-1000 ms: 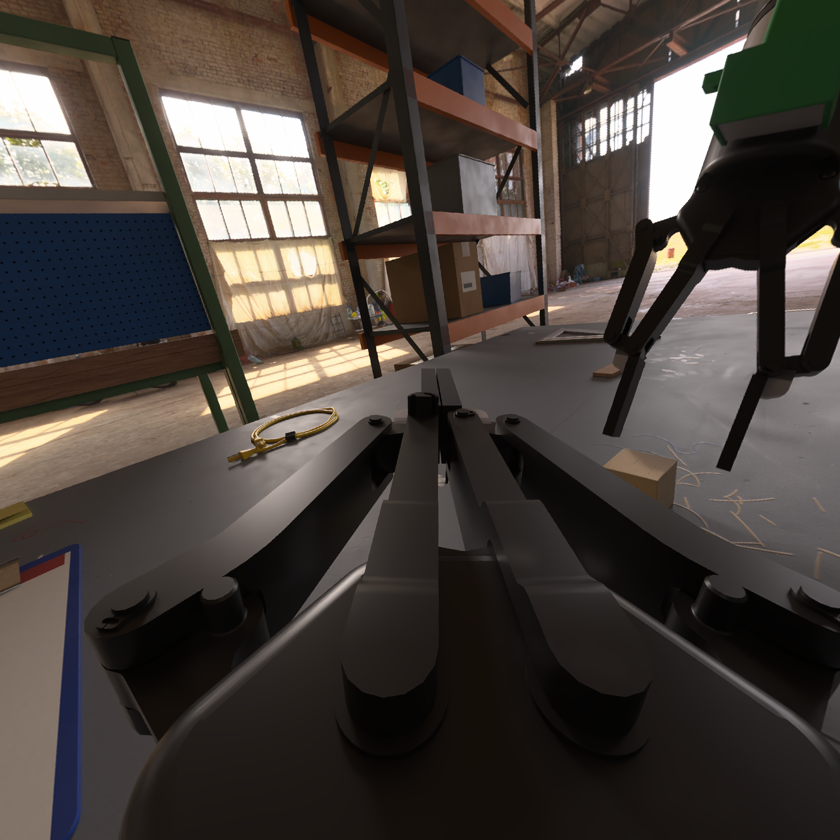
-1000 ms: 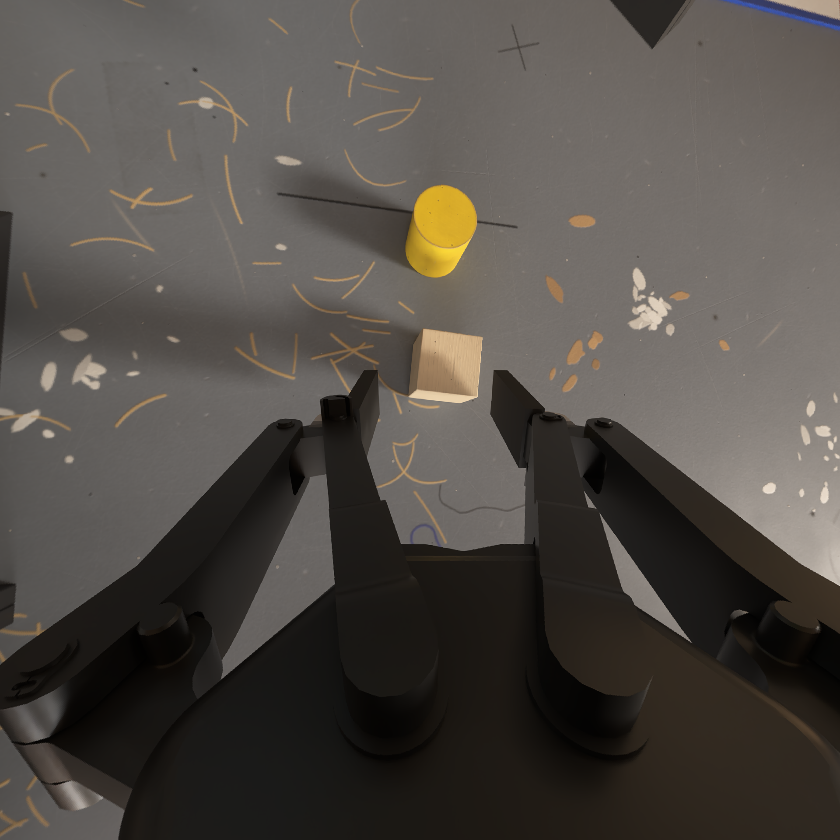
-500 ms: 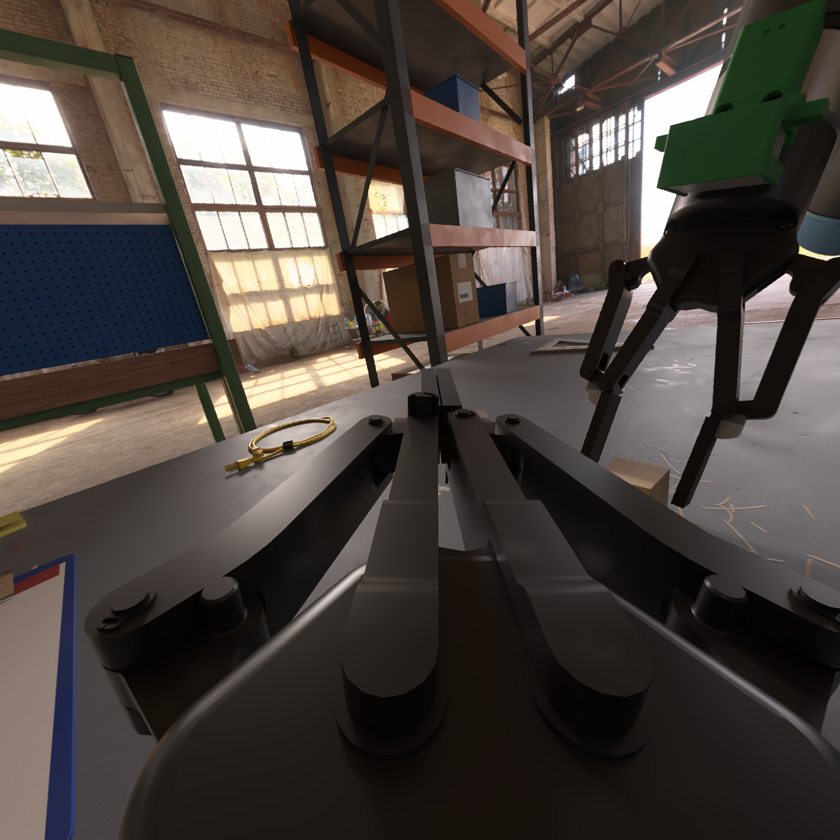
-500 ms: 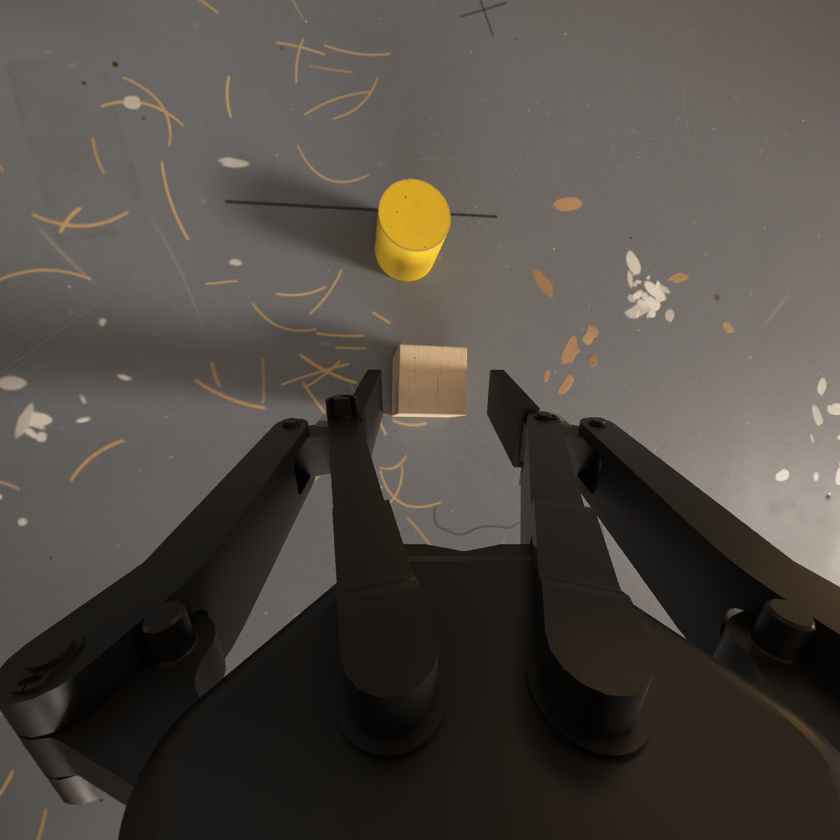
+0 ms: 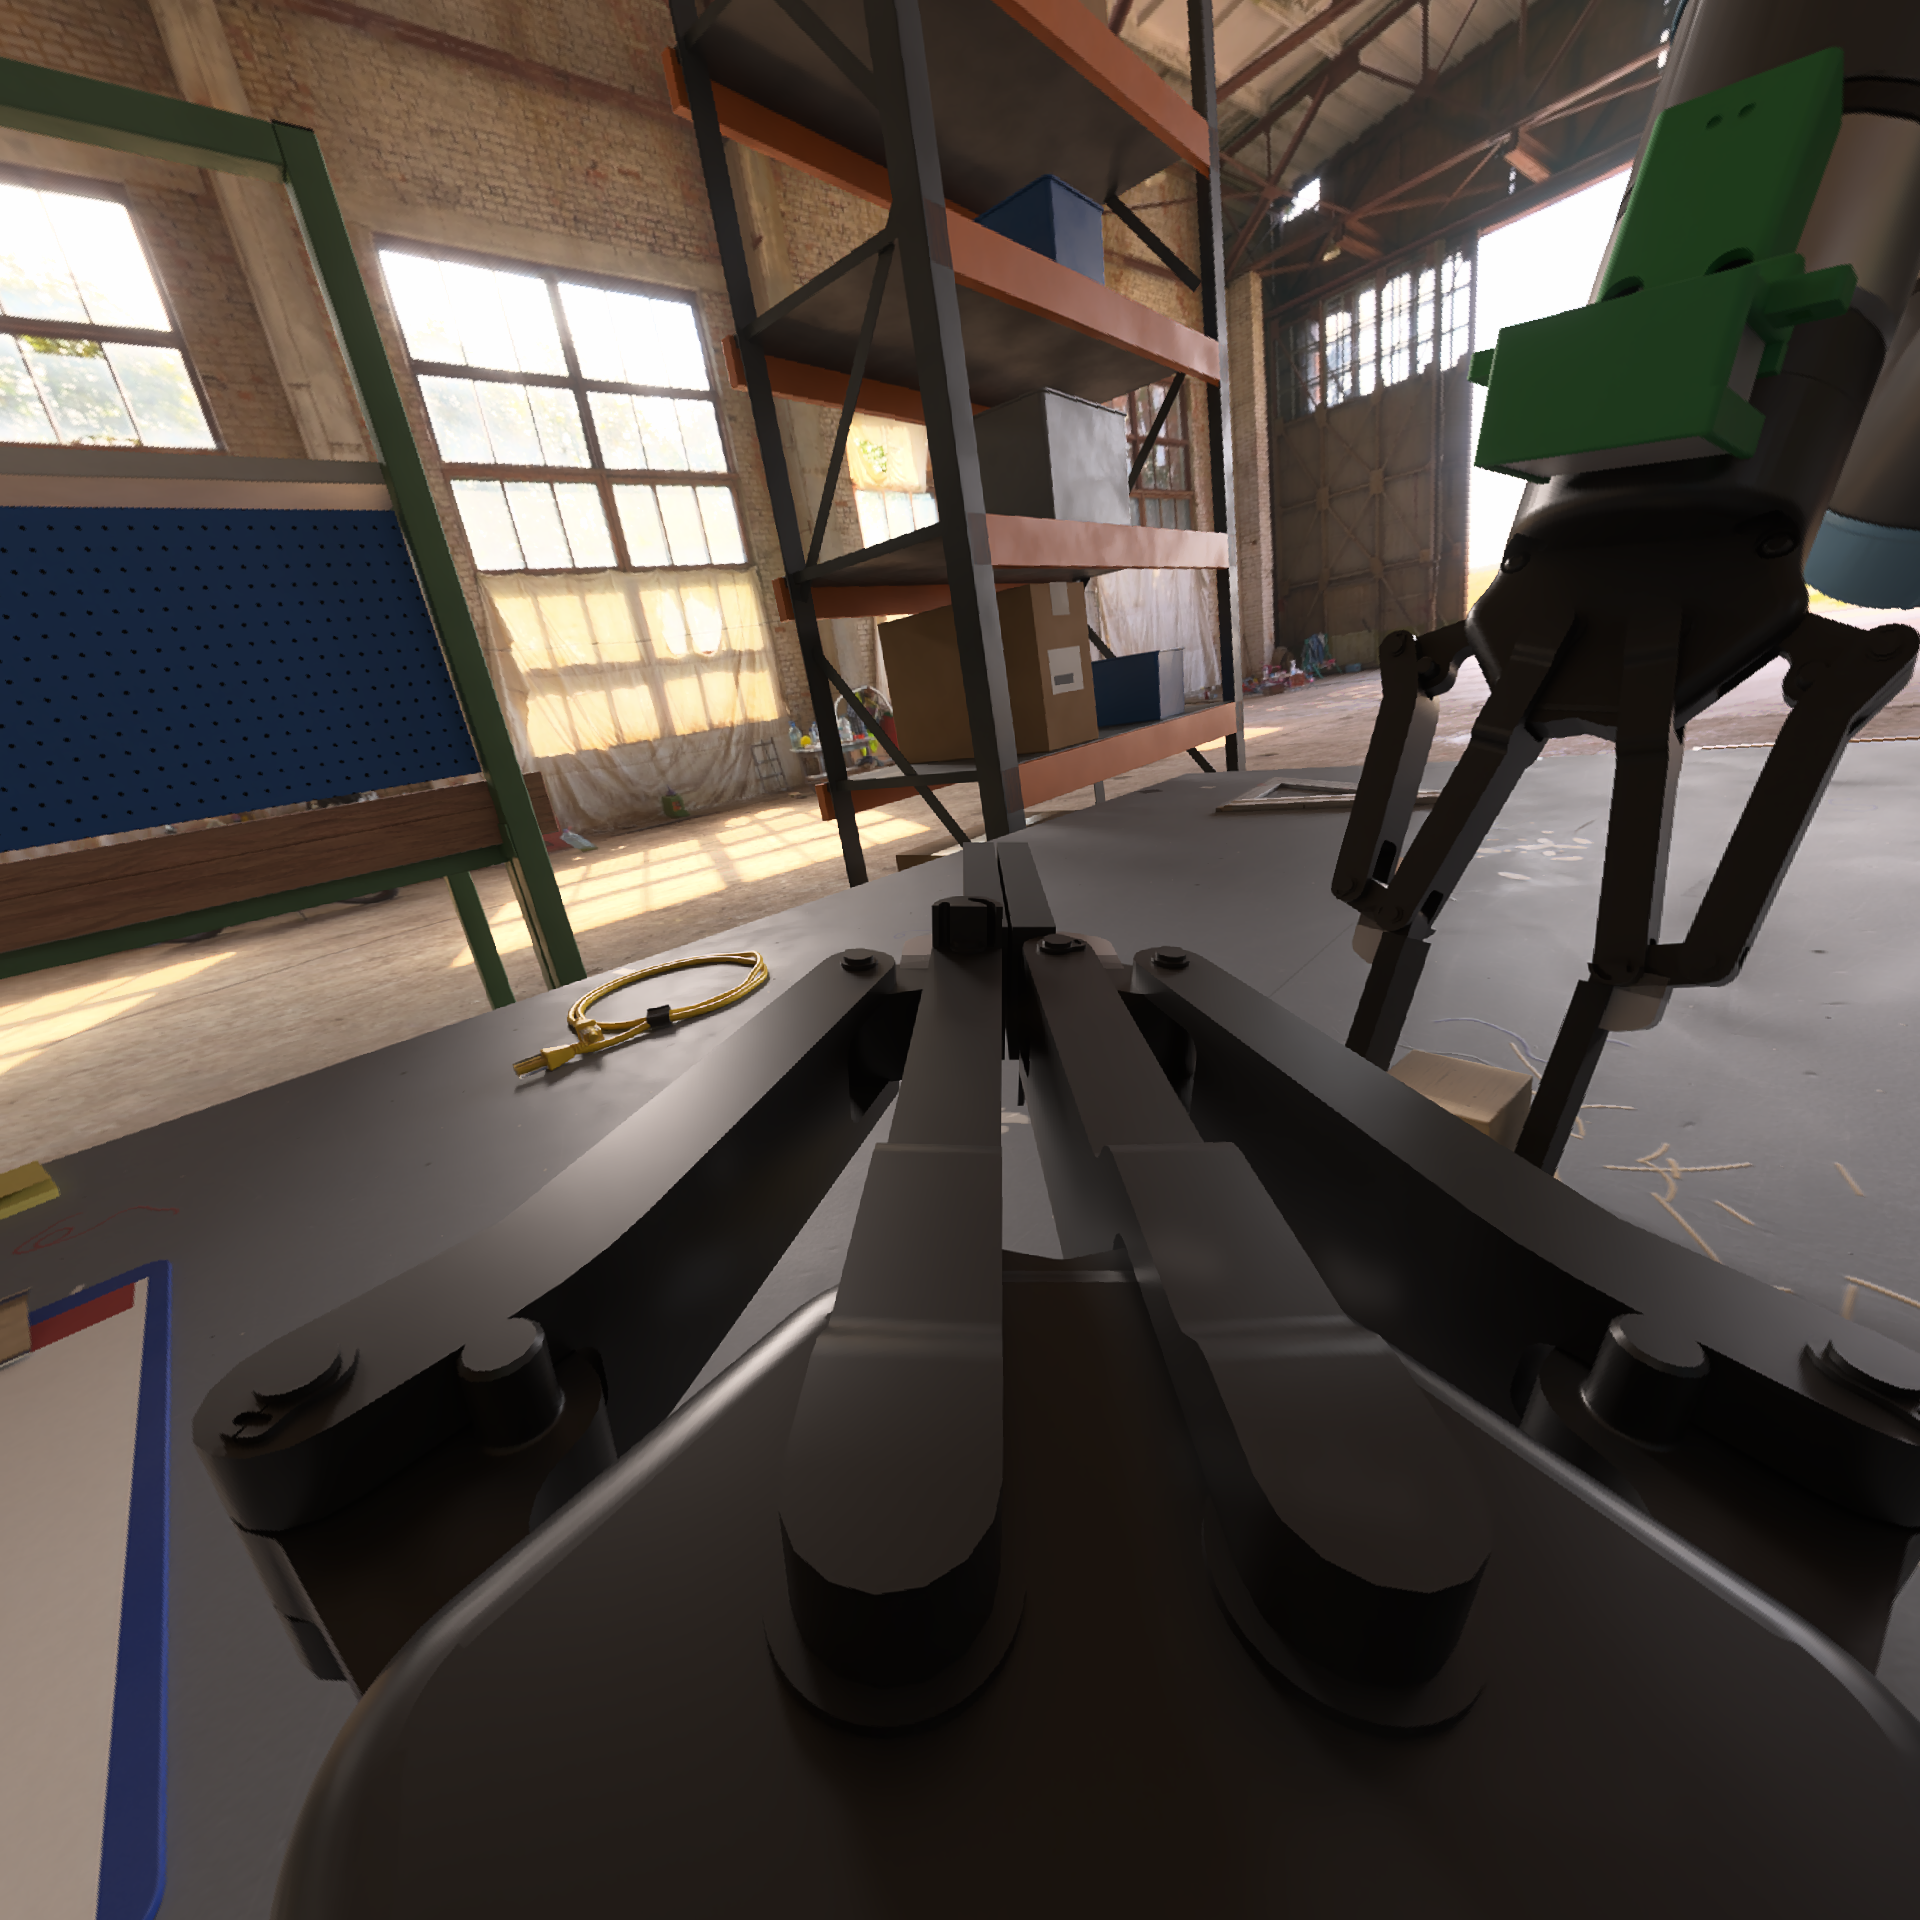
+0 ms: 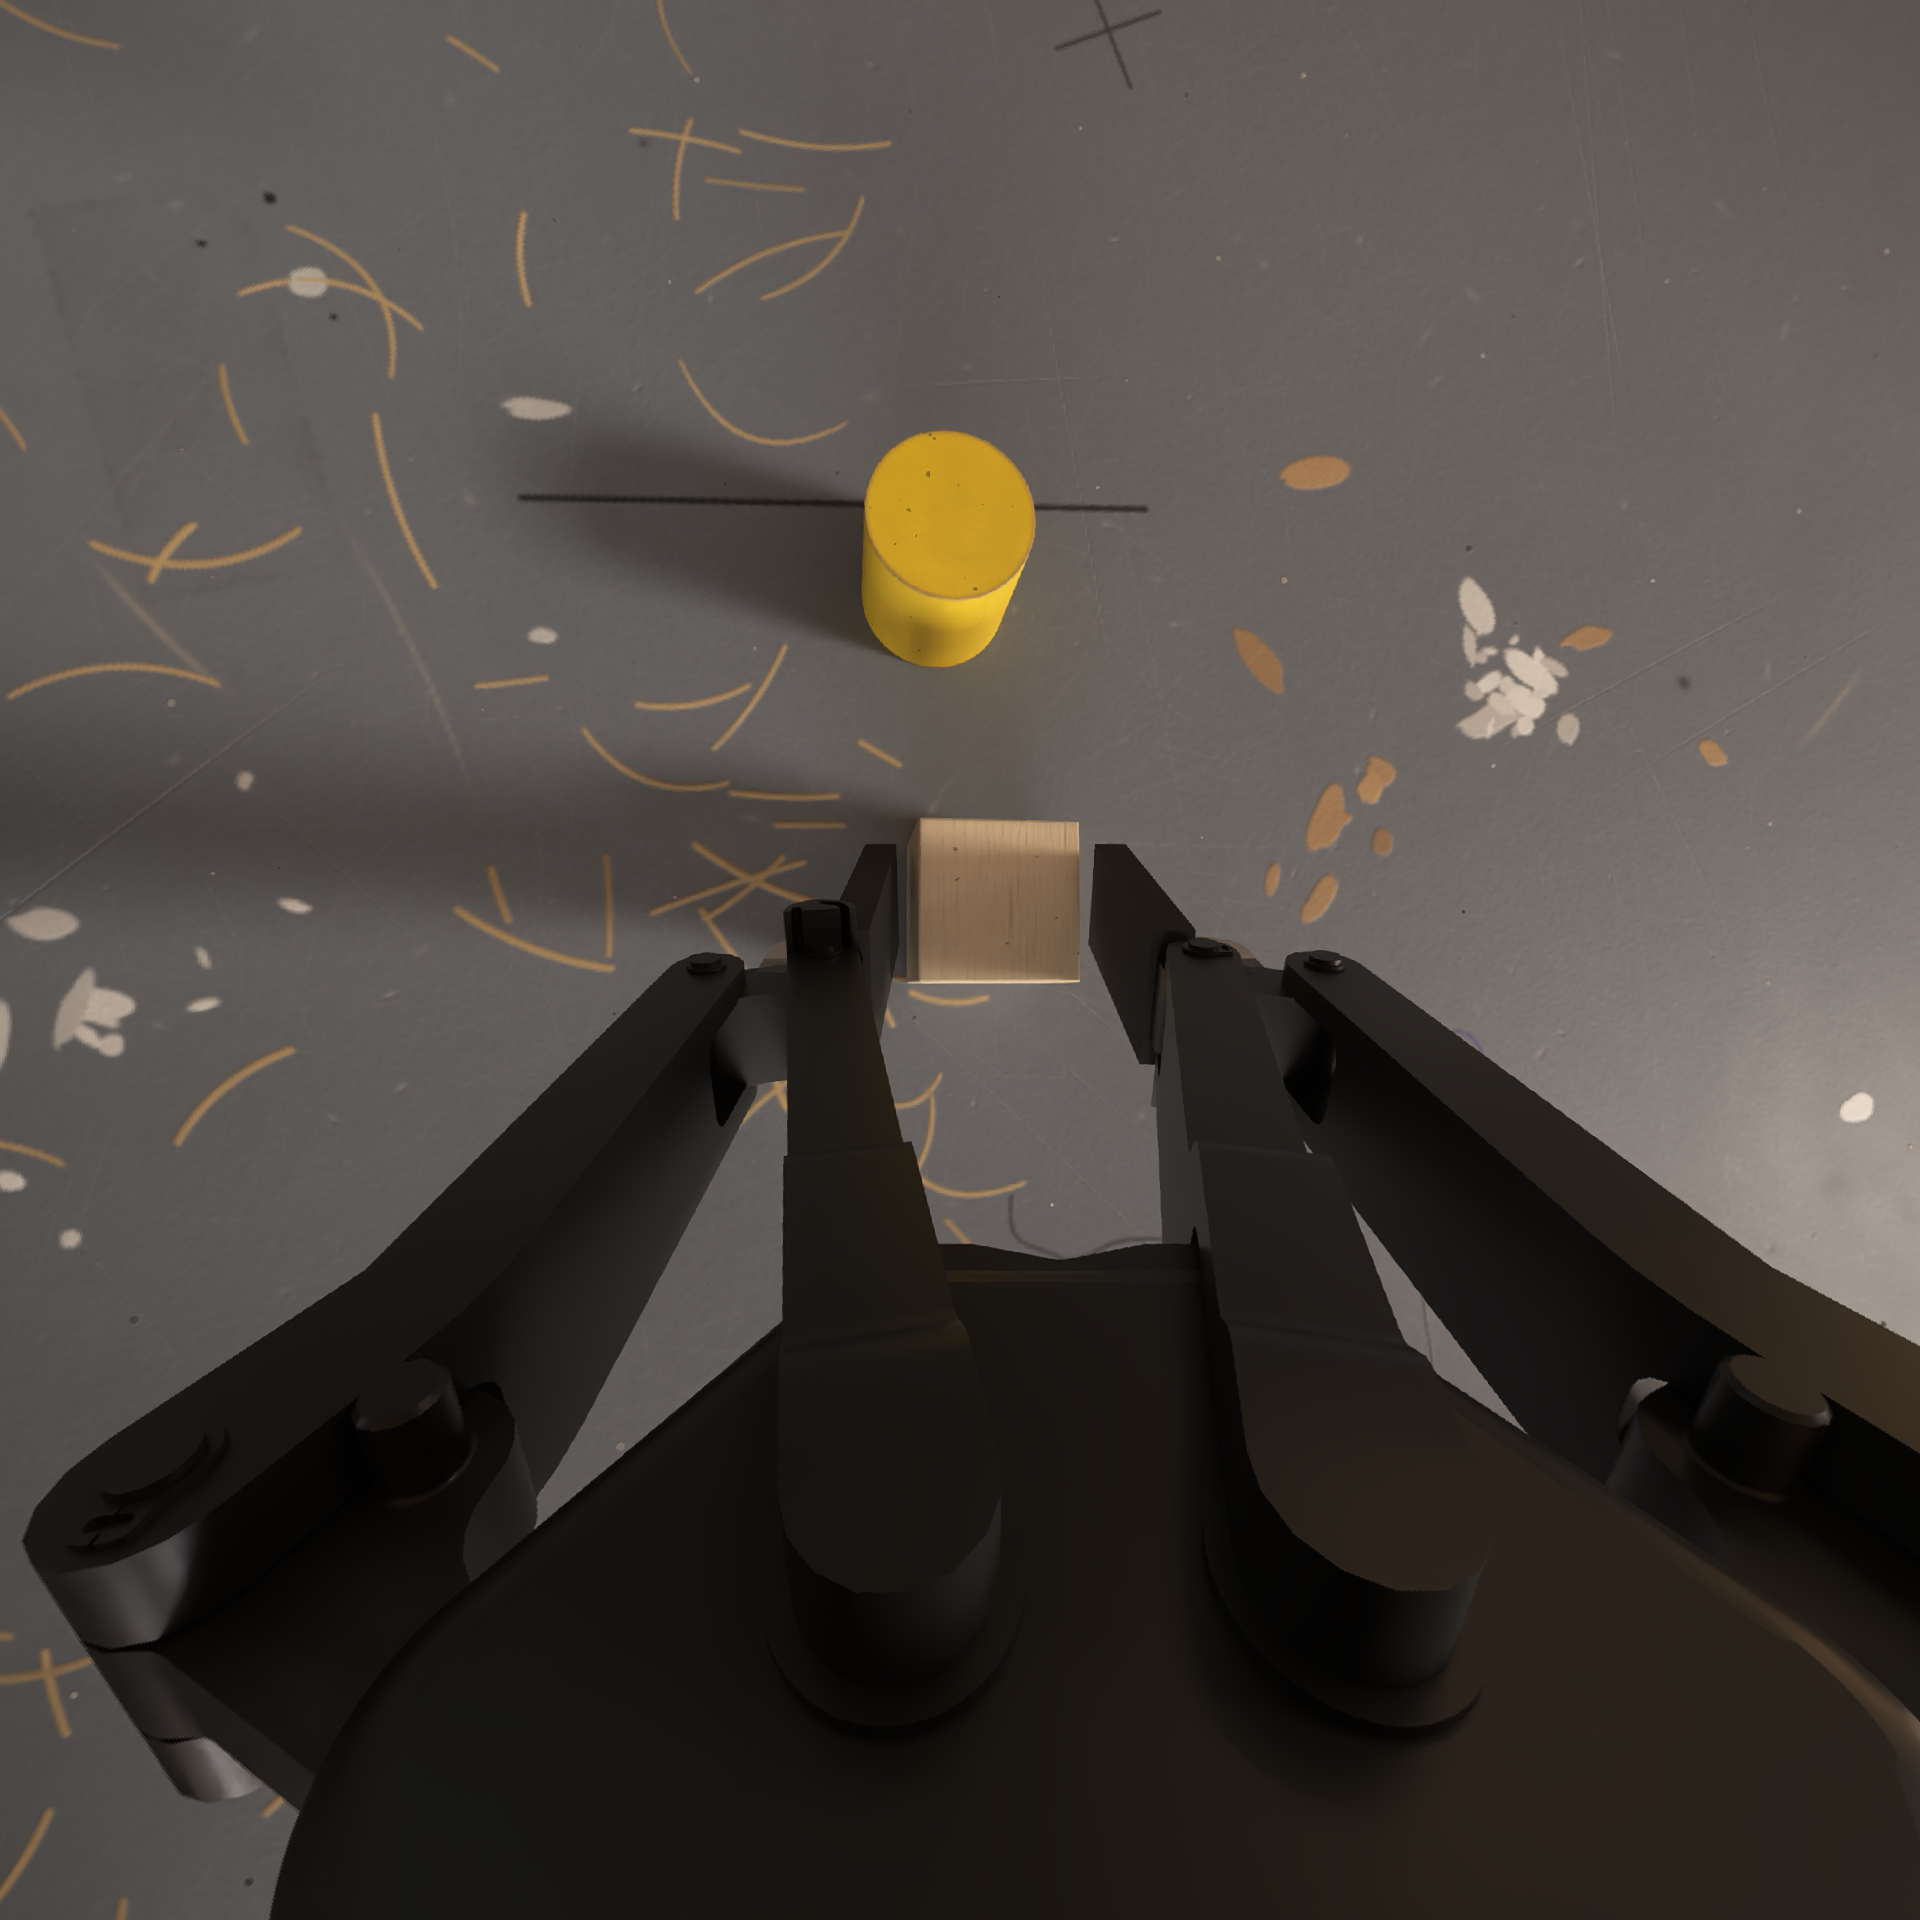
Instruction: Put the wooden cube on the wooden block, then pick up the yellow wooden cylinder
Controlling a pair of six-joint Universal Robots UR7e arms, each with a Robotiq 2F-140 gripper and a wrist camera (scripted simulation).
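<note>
Only the right wrist view shows the cylinder (image 6: 948, 561) beyond the cube (image 6: 994, 900), which is flanked by the open right gripper (image 6: 994, 914); the left gripper (image 5: 1000, 883) is seen closed, empty.

From my station I saw a coiled yellow cable (image 5: 665, 1003) lying on the dark bench (image 5: 312, 1195), with a blue-edged clipboard (image 5: 83, 1579) near its left edge. Behind stood a blue pegboard (image 5: 208, 665) and a tall shelving rack (image 5: 977, 436) holding boxes (one cardboard). Wood shavings (image 6: 395, 520) littered the bench.
</note>
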